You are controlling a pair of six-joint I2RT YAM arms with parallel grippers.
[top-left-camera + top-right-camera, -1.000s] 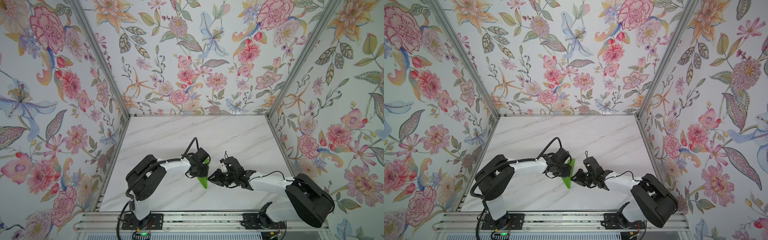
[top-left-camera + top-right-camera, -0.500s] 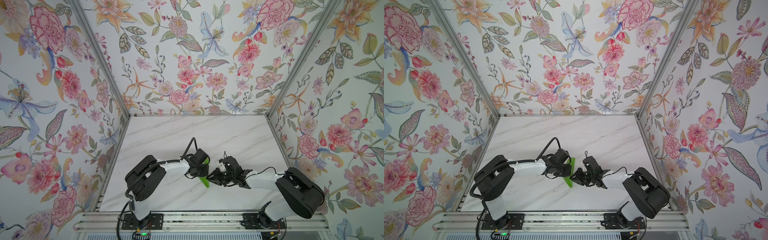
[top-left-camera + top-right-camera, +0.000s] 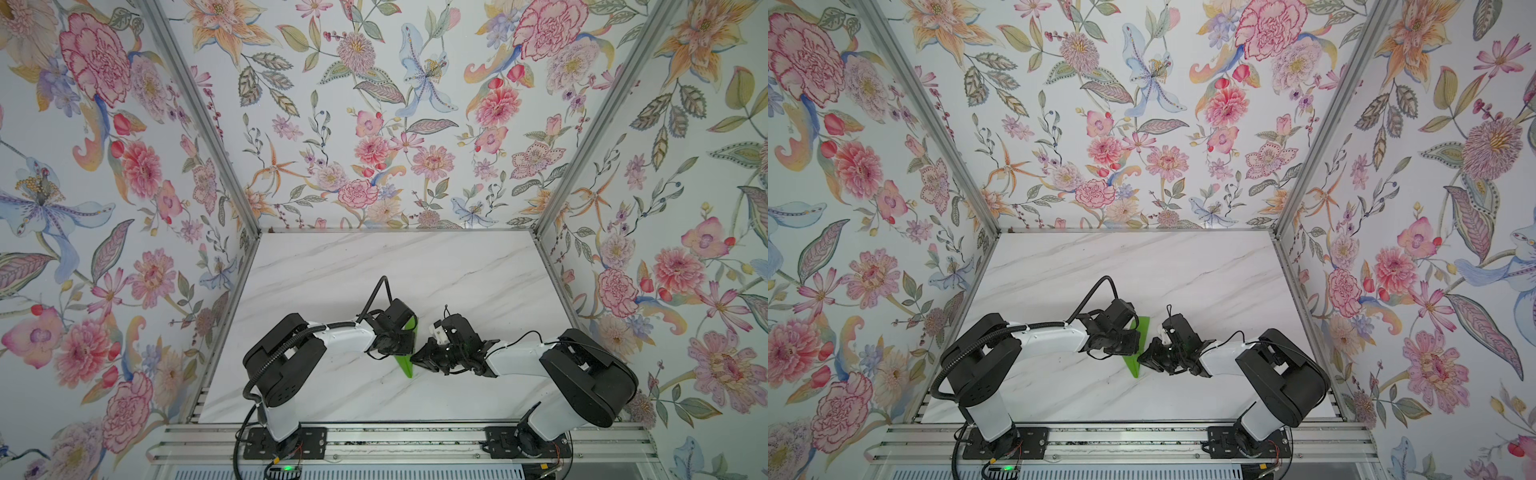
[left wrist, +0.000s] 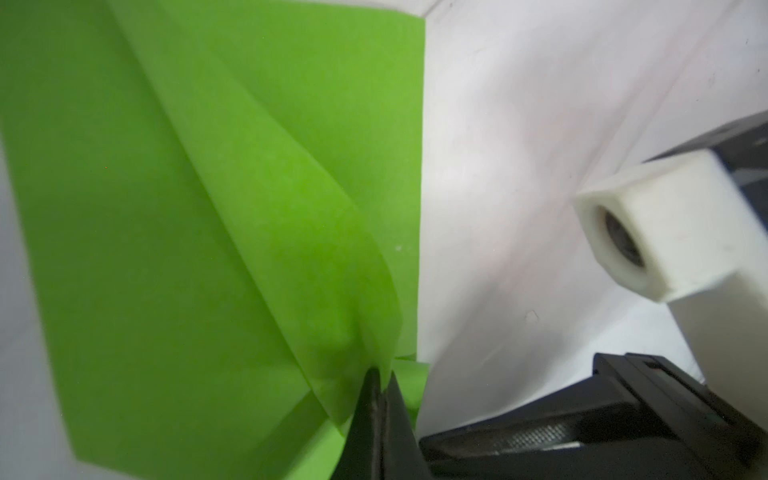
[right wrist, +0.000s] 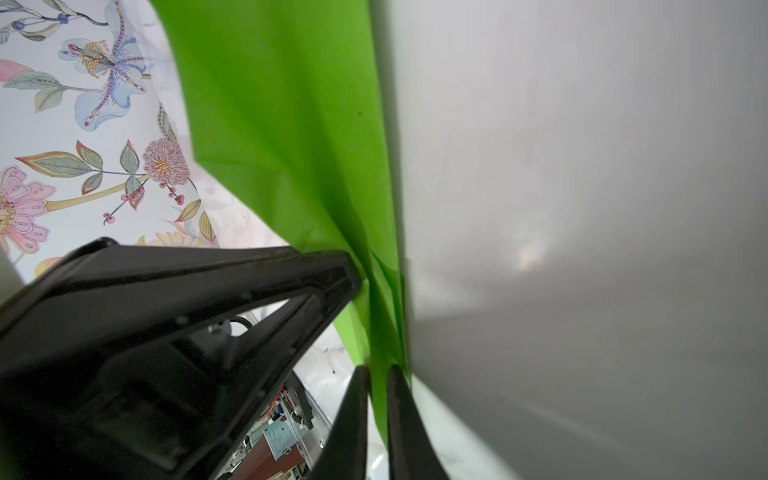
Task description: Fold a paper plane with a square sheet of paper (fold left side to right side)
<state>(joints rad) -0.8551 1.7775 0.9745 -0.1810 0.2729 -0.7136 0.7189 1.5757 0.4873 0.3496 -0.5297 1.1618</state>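
The folded green paper lay near the front middle of the white marble tabletop, between the two arms. In both top views it showed as a narrow, pointed wedge, its tip toward the front rail and most of its length hidden under the left wrist. The left wrist view showed it already creased into overlapping layers, with one loose flap curving up off the sheet below.

The left gripper was pinched tight on that raised flap, its fingers together with only paper in the seam. The right gripper straddled the long edge of the paper, its fingers nearly together with green between them. Whether they were already biting could not be told.

The paper looked very light and limp. It would likely bow or buckle rather than hold a line, slide easily on the smooth marble, and crumple or tear if both arms pulled apart. The safest hold seemed to be close to an edge or crease where layers stacked. One gripper should anchor the paper while the other carried the free side across.
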